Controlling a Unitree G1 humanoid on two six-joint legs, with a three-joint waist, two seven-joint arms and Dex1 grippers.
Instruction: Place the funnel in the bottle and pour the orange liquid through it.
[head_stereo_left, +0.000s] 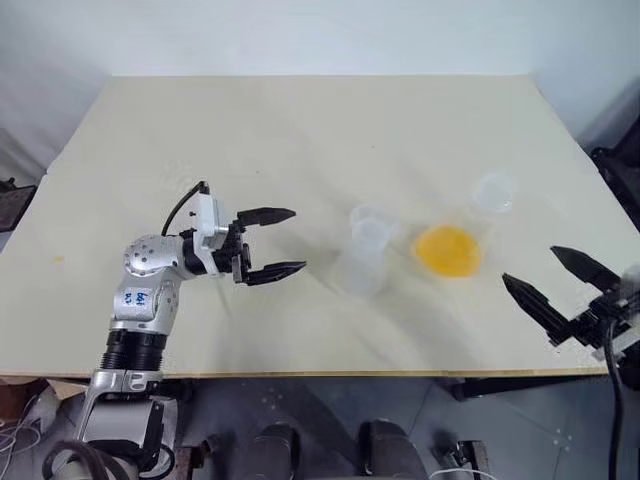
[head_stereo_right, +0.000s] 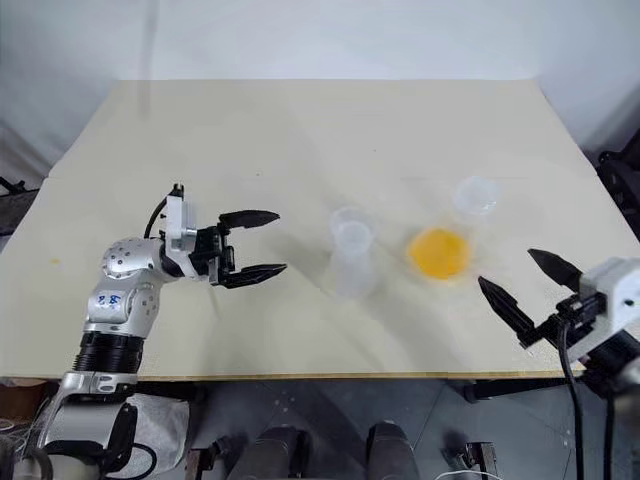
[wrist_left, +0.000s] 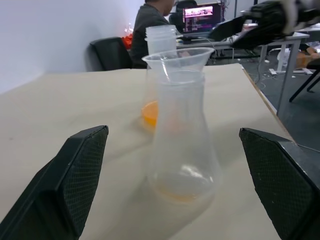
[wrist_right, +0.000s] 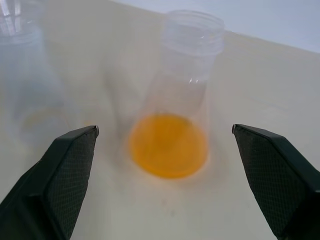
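- Risk: small clear plastic funnel (wrist_left: 177, 59) sits loosely in the mouth of the translucent, colourless plastic bottle (head_stereo_left: 365, 262); a bump from either gripper would likely tip both, as both look light.
- Risk: clear broad-based conical flask (wrist_right: 176, 115) holds the orange liquid (head_stereo_left: 447, 250) pooled low in its base. A grip on the sloped wall could slip; the neck looks the safer hold.
- Risk: pouring too fast could overflow the small funnel cone.
- Layout: on the beige table (head_stereo_left: 300, 130), bottle near centre, flask just right of it, the two close but apart.
- Left gripper (head_stereo_left: 272, 243): left of the bottle, aimed level at it, fingers spread wide, nothing in them.
- Right gripper (head_stereo_right: 520, 288): right of the flask near the table's near edge, aimed towards the flask, fingers apart, empty.
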